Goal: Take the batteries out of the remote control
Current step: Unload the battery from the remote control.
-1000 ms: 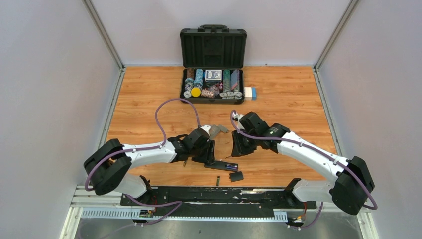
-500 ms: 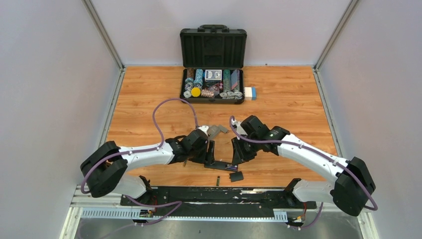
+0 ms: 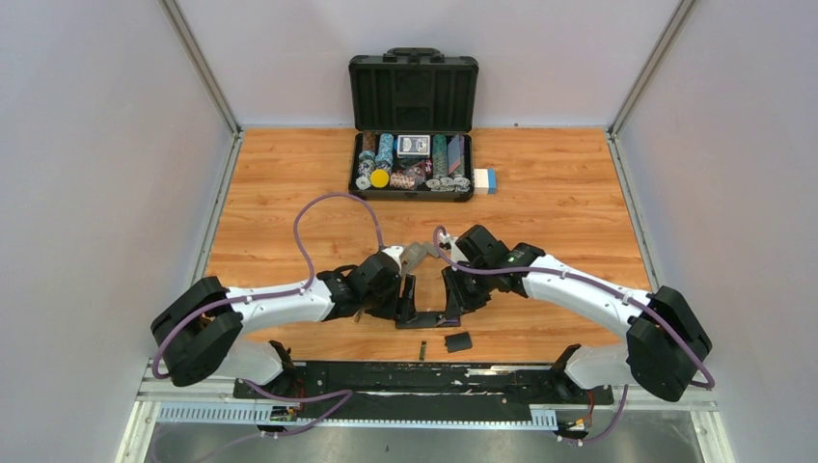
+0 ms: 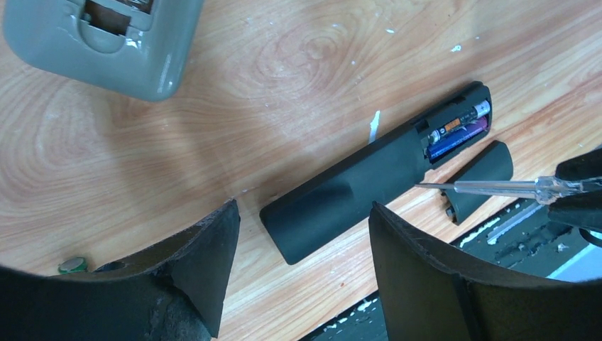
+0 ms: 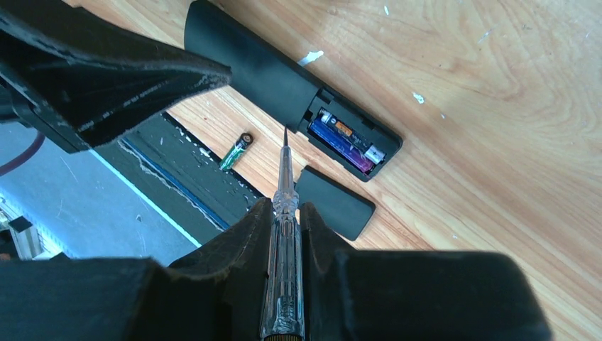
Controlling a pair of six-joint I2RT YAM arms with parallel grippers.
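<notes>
Batteries (image 5: 344, 138) blue, purple, inside remote (image 4: 341, 202); left gripper (image 4: 304, 213) wide, empty; right gripper (image 5: 285, 209) clamps screwdriver (image 5: 284, 177).

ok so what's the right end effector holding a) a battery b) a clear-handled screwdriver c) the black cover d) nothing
b, the right end effector is shut on a clear-handled screwdriver, whose tip points toward the batteries that sit in the open remote.
</notes>
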